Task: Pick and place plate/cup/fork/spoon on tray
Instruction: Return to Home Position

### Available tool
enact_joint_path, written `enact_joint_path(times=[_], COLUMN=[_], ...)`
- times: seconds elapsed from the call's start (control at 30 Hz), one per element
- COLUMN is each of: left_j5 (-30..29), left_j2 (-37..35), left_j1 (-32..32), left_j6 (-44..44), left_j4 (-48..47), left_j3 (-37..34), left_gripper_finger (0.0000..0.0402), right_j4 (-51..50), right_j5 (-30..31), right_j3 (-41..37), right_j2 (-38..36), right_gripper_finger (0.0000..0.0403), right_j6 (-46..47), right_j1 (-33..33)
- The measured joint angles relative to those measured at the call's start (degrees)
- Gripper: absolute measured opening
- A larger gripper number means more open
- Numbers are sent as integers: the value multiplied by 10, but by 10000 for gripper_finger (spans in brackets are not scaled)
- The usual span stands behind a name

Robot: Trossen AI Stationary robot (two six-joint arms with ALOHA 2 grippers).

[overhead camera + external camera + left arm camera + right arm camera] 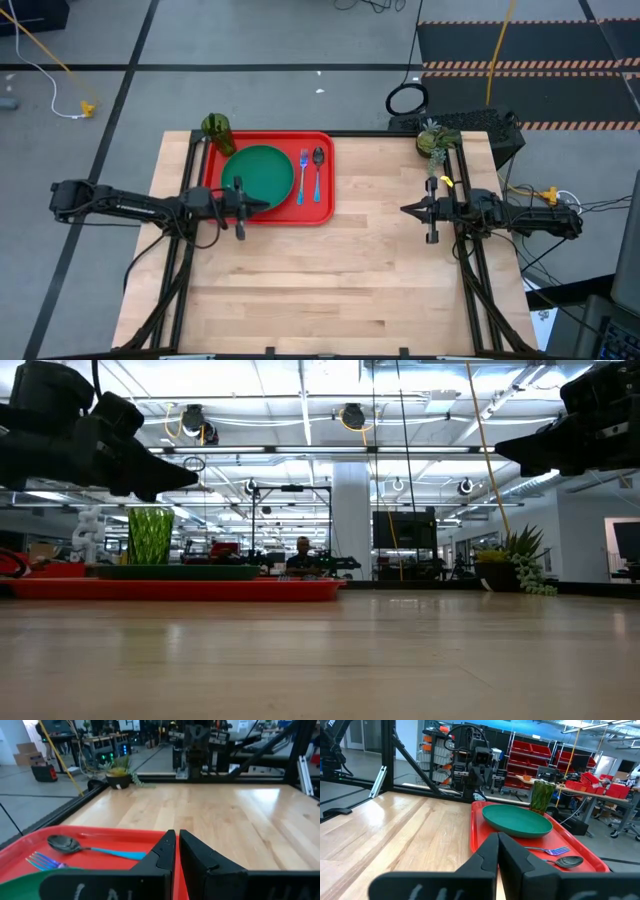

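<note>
Now all four pieces of tableware lay on the tray (322, 206), which sat on the left half of the table (330, 280), towards its far edge. The plate (262, 172) filled the left part of the tray. The cup (218, 133) stood upright at the tray's far left corner, just beside the plate's rim. To the right of the plate lay the fork (302, 176) and then the spoon (318, 172). They were side by side and nearly parallel, with their heads towards the far edge and their blue handles towards the near edge. The spoon was the nearer of the two to the tray's right rim.

The left gripper (268, 205) hung in the air over the near part of the tray, above the plate's near rim, and pointed to the right. Its fingers (165, 852) were drawn together with only a thin slit between them, and they held nothing. The right gripper (404, 210) hung above the bare wood on the right half of the table, well apart from the tray, and pointed left towards it. Its fingers (487, 851) were likewise almost touching and empty. In the low view both grippers were well above the table surface. A small plant (432, 140) stood at the far right corner of the table.
</note>
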Motion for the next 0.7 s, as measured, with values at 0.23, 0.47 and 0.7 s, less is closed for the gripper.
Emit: enact_joint_path(times=[0.23,0.47,0.7], left_j5=[-1,0,2], left_j2=[-28,-71,-121], left_j1=[0,0,-2], left_j6=[-5,-4,-11], left_j4=[-1,-13,-58], left_j3=[0,0,0], left_gripper_finger=[26,26,26], right_j4=[0,0,0], right_j5=[0,0,0], right_j3=[0,0,0], right_j2=[0,0,0], right_gripper_finger=[0,0,0], right_j6=[0,0,0], right_j1=[0,0,0])
